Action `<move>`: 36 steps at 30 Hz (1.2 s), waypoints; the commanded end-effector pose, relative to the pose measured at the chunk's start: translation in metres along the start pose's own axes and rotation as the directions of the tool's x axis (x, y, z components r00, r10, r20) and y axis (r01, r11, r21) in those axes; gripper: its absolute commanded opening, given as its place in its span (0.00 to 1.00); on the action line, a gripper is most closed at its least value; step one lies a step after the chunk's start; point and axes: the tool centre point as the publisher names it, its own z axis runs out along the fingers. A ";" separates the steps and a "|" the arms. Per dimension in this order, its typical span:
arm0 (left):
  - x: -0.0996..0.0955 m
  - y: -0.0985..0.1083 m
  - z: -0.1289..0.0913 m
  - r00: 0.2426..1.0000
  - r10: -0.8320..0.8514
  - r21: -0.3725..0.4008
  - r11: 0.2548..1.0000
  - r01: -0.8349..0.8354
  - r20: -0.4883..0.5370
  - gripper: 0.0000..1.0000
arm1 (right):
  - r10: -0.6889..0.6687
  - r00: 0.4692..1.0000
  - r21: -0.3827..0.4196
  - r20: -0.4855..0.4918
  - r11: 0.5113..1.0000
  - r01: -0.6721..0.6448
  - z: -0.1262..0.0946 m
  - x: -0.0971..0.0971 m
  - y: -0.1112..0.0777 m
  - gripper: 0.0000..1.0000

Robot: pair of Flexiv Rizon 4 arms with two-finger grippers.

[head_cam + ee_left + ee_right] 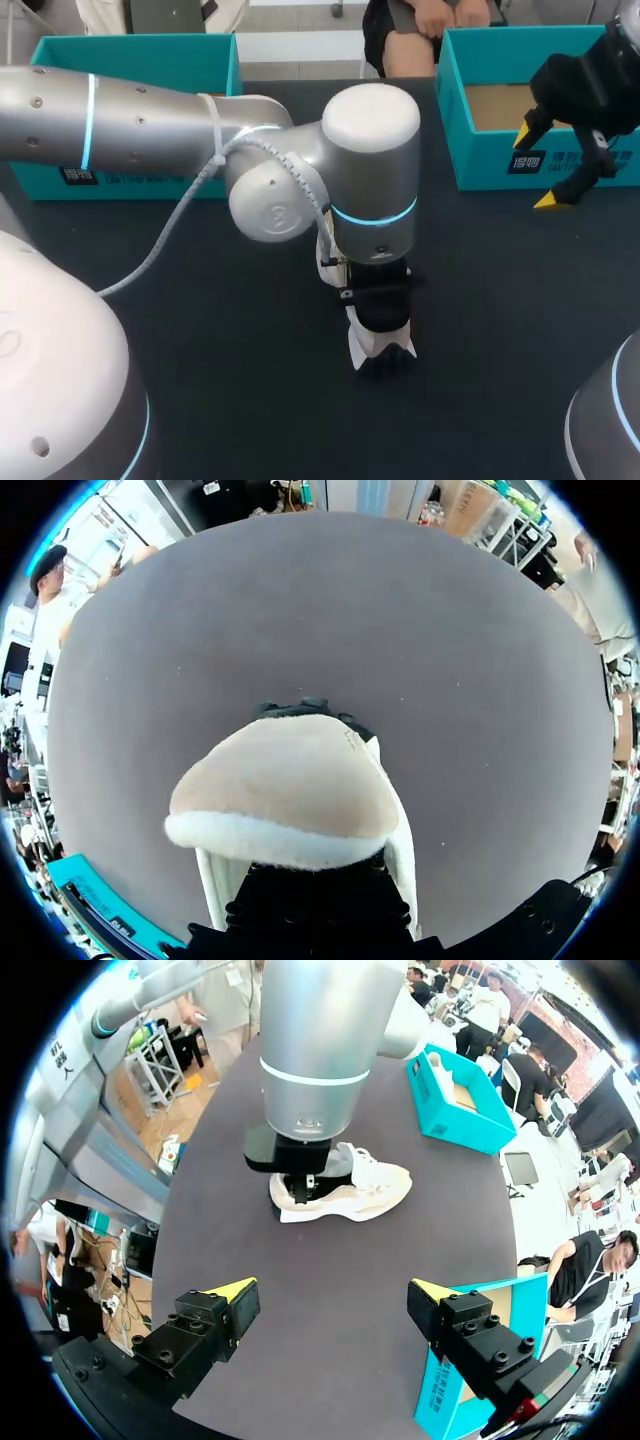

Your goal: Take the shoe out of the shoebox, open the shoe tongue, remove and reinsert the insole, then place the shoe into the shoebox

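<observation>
**A:** What takes up the most room?

**B:** The dark matte table (200, 330). Over it is the thick silver left arm (370, 170), which comes in from the left side and bends straight down near the middle.

**A:** And the boxes?

**B:** There are two open teal cardboard boxes at the far edge. The left-hand box (140, 50) sits behind the arm. The right-hand box (480, 160) shows brown cardboard inside.

**A:** Where is the shoe?

**B:** The cream-and-white lace-up sneaker (375, 1185) is out of both boxes. It stands sole down on the table near the middle, well apart from each box.

**A:** Is the left gripper on it?

**B:** The left gripper (300, 1175) is down at the sneaker's opening. The lower middle of its wrist view shows a beige padded part (285, 790) of the sneaker with a white fleecy rim. I cannot tell whether the gripper is clamped on anything.

**A:** And the other one?

**B:** The right gripper (335, 1295) hangs over the front wall of the right-hand box. Its yellow tips are spread wide, with nothing between them.
</observation>
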 end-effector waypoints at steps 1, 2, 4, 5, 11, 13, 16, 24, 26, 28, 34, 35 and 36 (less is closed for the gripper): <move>-0.001 -0.006 -0.001 1.000 0.005 -0.002 1.000 -0.005 0.004 0.00 | 0.001 1.000 0.003 -0.004 1.000 -0.001 0.001 -0.002 0.001 1.00; 0.001 -0.006 -0.006 1.000 0.002 -0.005 1.000 -0.002 0.011 0.00 | 0.001 1.000 0.003 -0.004 1.000 -0.001 0.001 -0.002 0.001 1.00; 0.003 -0.003 -0.013 1.000 -0.011 -0.018 1.000 0.011 0.027 0.00 | 0.001 1.000 0.003 -0.004 1.000 -0.001 0.001 -0.002 0.001 1.00; 0.004 -0.002 -0.017 0.999 -0.008 -0.019 1.000 0.009 0.032 0.00 | 0.001 1.000 0.003 -0.004 1.000 -0.001 0.001 -0.002 0.001 1.00; -0.001 0.007 -0.031 0.997 -0.022 -0.042 0.999 0.025 0.071 0.00 | 0.001 1.000 0.003 -0.004 1.000 -0.001 0.001 -0.002 0.001 1.00; -0.005 0.009 -0.030 0.996 -0.019 -0.033 0.999 0.022 0.090 0.00 | 0.001 1.000 0.003 -0.004 1.000 -0.001 0.001 -0.002 0.001 1.00; -0.012 0.009 -0.023 0.995 -0.017 -0.022 1.000 0.019 0.094 0.00 | 0.001 1.000 0.003 -0.004 1.000 -0.001 0.001 -0.002 0.001 1.00; -0.022 -0.003 -0.003 0.997 -0.016 0.004 1.000 0.016 0.069 0.00 | 0.001 1.000 0.003 -0.004 1.000 -0.001 0.001 -0.002 0.001 1.00; -0.021 -0.005 0.002 0.998 -0.019 0.001 1.000 0.019 0.055 0.00 | 0.001 1.000 0.003 -0.004 1.000 -0.001 0.001 -0.002 0.001 1.00; -0.019 -0.006 0.003 0.998 -0.029 0.000 1.000 0.029 0.050 0.00 | 0.001 1.000 0.003 -0.004 1.000 -0.001 0.001 -0.002 0.001 1.00; -0.010 0.005 -0.019 0.996 -0.055 -0.036 0.998 0.058 0.064 0.00 | 0.001 1.000 0.003 -0.004 1.000 -0.001 0.001 -0.002 0.001 1.00; -0.009 0.007 -0.023 0.996 -0.059 -0.049 0.997 0.063 0.071 0.00 | 0.001 1.000 0.003 -0.004 1.000 -0.001 0.001 -0.002 0.001 1.00; -0.008 0.008 -0.026 0.995 -0.064 -0.065 0.995 0.069 0.072 0.00 | 0.001 1.000 0.003 -0.004 1.000 -0.001 0.001 -0.002 0.001 1.00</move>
